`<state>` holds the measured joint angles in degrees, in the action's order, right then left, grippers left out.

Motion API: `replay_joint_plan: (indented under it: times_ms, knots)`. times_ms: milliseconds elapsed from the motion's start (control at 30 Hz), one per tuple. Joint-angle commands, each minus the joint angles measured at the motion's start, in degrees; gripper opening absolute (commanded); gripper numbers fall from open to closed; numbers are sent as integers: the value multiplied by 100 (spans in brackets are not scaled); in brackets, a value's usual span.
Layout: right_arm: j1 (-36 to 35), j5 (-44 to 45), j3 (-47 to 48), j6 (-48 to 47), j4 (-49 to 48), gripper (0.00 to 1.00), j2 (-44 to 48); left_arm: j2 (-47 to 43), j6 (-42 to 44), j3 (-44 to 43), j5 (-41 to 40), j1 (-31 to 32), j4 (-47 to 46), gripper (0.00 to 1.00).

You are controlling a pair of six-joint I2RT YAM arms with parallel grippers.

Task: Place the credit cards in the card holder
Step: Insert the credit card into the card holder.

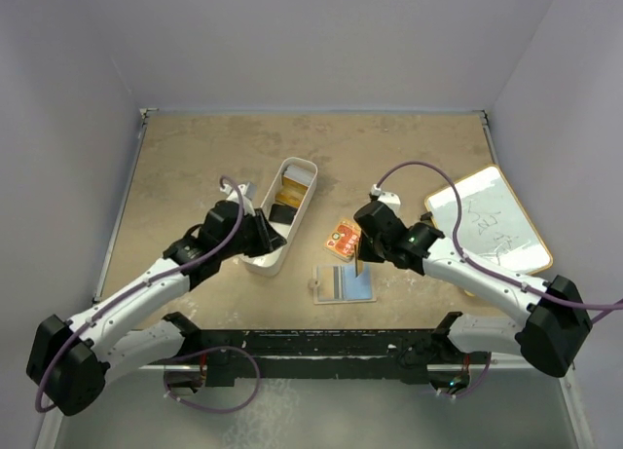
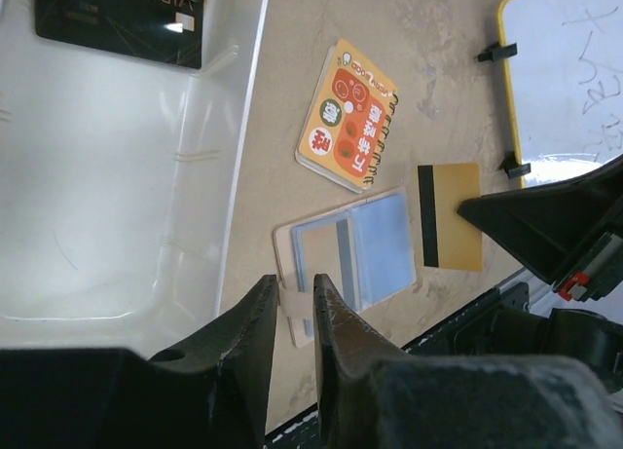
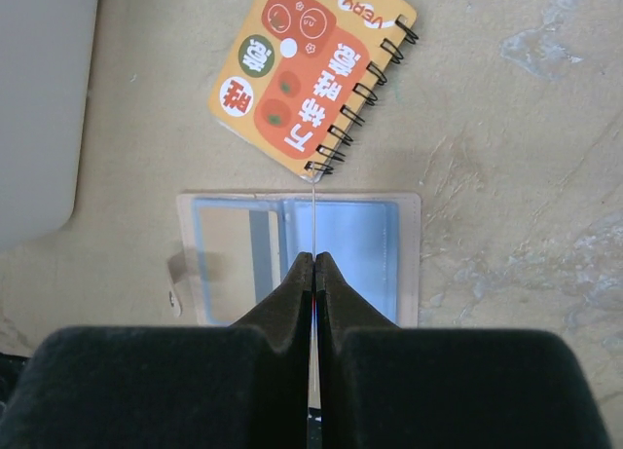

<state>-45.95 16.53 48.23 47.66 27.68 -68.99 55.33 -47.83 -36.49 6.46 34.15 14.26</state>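
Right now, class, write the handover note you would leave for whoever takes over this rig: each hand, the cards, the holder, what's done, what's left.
Right hand: shut on a gold card, held on edge over the open card holder.
Left hand: slightly open, empty, at the white bin.
A black card lies in the bin.
Done: gold card is gripped. Whether the holder has any card yet is unclear.
Left: slot the gold card, then fetch the black one.

open card holder (image 3: pixel 362 259) lies flat; gold card (image 2: pixel 450 215) stands edgewise above it.
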Motion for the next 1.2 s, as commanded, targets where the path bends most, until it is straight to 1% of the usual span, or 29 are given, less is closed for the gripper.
replay_joint_plan:
  times_ms: [0,100,167,300,400,500,733,833,900,1033,1167]
  knots:
    - [18,606,-98,365,177,0,-44,384,-217,-196,-642,653,-581,14]
    - [17,837,-70,394,348,0,-208,837,-406,-189,-917,1216,-957,7]
    - [20,837,26,377,444,0,-284,1127,-534,-220,-1093,1583,-1257,2]
    - [21,840,-6,126,191,0,-184,1868,-589,-462,-1141,2043,-1557,0]
    - [21,795,-41,225,305,0,-235,2228,-670,-479,-1007,2161,-1923,0]
    - [18,732,-71,222,364,0,-277,2433,-694,-536,-1014,2253,-2009,0]
    - [17,537,-369,47,27,0,-147,2791,-545,-465,-1256,2293,-2096,2]
    - [24,442,-454,-65,-109,0,-85,2918,-531,-422,-1176,2305,-2188,2]
    - [21,378,-520,-123,-162,0,-56,2963,-517,-452,-1218,2315,-2096,2]
    - [25,129,-640,-327,-335,0,51,2961,-461,-508,-1523,2324,-1605,3]
    - [21,-103,-727,-617,-531,0,215,2819,-446,-416,-1684,2333,-1352,3]
